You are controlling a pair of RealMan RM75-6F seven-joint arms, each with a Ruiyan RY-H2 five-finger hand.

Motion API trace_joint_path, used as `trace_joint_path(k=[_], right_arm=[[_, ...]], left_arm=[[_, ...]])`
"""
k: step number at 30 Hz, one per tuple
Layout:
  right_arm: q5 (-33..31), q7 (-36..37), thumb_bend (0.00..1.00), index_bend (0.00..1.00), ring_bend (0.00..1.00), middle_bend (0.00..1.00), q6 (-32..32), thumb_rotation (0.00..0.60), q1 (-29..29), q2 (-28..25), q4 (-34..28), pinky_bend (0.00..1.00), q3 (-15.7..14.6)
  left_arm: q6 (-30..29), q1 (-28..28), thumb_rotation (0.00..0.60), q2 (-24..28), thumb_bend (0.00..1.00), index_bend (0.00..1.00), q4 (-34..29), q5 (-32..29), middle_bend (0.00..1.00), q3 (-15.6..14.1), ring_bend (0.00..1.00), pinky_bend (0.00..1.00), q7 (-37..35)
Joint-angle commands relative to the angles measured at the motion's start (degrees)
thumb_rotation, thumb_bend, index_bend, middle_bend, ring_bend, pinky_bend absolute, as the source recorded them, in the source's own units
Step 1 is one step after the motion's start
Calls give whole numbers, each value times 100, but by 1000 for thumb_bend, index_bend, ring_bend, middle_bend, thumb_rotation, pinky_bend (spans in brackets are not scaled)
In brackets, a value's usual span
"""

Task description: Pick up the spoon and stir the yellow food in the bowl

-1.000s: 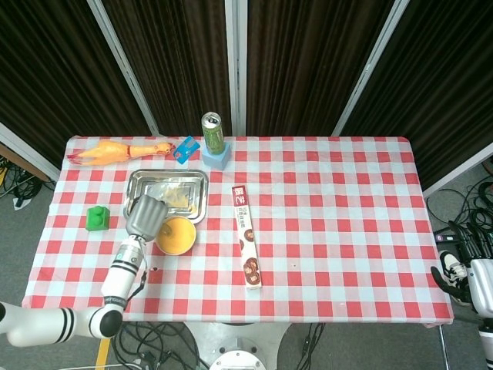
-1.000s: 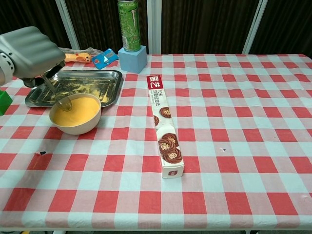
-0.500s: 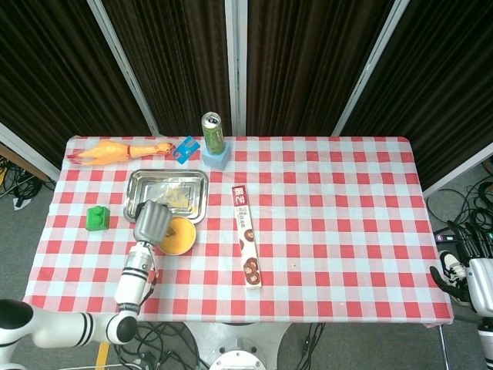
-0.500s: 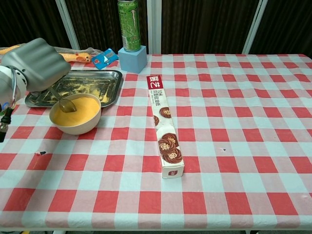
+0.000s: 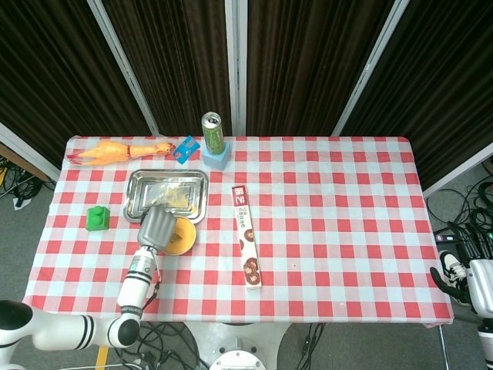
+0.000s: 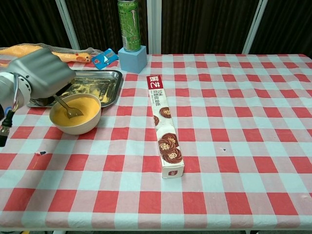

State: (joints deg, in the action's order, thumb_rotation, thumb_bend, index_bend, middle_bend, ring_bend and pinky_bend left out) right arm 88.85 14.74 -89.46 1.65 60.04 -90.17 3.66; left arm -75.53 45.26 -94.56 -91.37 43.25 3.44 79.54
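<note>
The left hand (image 6: 41, 78) is curled into a closed grip, knuckles up, holding the spoon (image 6: 67, 108) by its handle, with its white forearm running down and back toward the table's near left corner in the head view. The right hand (image 5: 454, 275) hangs off the table's right end, above table height beside the edge, too small to tell how its fingers lie.

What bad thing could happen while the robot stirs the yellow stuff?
The left hand holds the spoon in the yellow food, and the bowl looks quite full, so stirring hard might slop some onto the tablecloth. The hand also hangs close over the metal tray, so it might bump it.
</note>
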Motion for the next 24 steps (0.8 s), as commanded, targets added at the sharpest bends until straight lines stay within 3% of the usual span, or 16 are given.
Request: trace_joint_path(k=[1, 9, 16, 24], right_arm=[[5, -2, 246, 0, 0, 126, -10, 600, -4, 2, 0, 0, 0], [13, -11, 246, 0, 0, 126, -37, 600, -15, 1, -3, 0, 2], [-1, -3, 246, 0, 0, 127, -36, 600, -30, 4, 11, 0, -6], [2, -5, 247, 0, 0, 127, -14, 600, -19, 9, 17, 0, -6]], left_arm=[[4, 3, 600, 199, 411, 657, -248, 24, 897, 83, 899, 985, -168], [-122, 116, 600, 450, 411, 657, -401, -40, 897, 216, 900, 985, -113], [-215, 245, 600, 108, 412, 657, 149, -51, 897, 18, 899, 985, 323], [-133, 184, 600, -167, 412, 657, 491, 14, 897, -155, 900, 985, 277]])
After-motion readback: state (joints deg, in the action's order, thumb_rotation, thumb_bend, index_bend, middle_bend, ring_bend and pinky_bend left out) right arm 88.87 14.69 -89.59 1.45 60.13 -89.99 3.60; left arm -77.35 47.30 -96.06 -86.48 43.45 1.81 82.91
